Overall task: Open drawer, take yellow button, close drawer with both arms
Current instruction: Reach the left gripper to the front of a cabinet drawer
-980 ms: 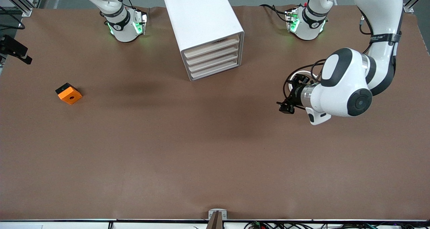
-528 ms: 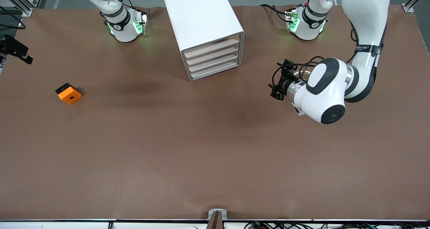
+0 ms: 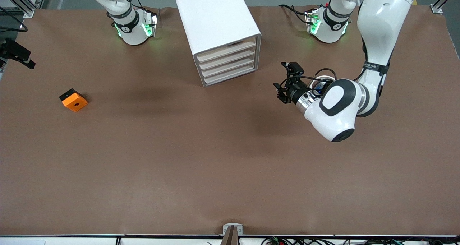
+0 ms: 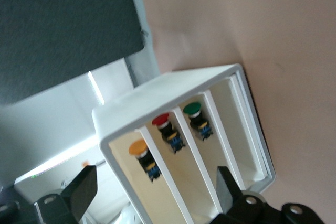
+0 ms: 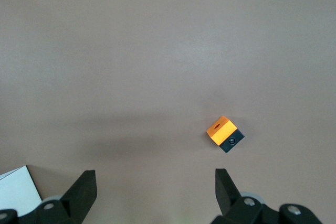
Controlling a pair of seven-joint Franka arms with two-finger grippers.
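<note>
A white cabinet (image 3: 217,33) with four stacked open compartments is seen standing on the brown tabletop (image 3: 201,158) near the edge along which the robots' bases stand, about midway between the two bases, its open front turned toward the front camera and angled toward the left arm's end. The left gripper (image 3: 287,82) is held above the tabletop beside the cabinet, toward the left arm's end, pointing at the cabinet's side; its jaws are spread wide with nothing between them, as the two black fingers (image 4: 79,195) in the left wrist view show. In that wrist view an open side of the cabinet (image 4: 184,150) is exposed, and three push-buttons are seen in separate compartments: the button (image 4: 143,155) with the orange-yellow cap on a black and blue body, a red-capped button (image 4: 167,129) in the next compartment, and a green-capped button (image 4: 198,117) in the one after that; a fourth compartment is seen with nothing visible inside. An orange square block (image 3: 73,100) with a black hole is lying well apart, near the tabletop's edge at the right arm's end. The right gripper (image 5: 152,192) is partly visible at the left edge of the front view; in the right wrist view it is held high over the bare tabletop with the orange block (image 5: 224,134) below it, its jaws spread and holding nothing.
</note>
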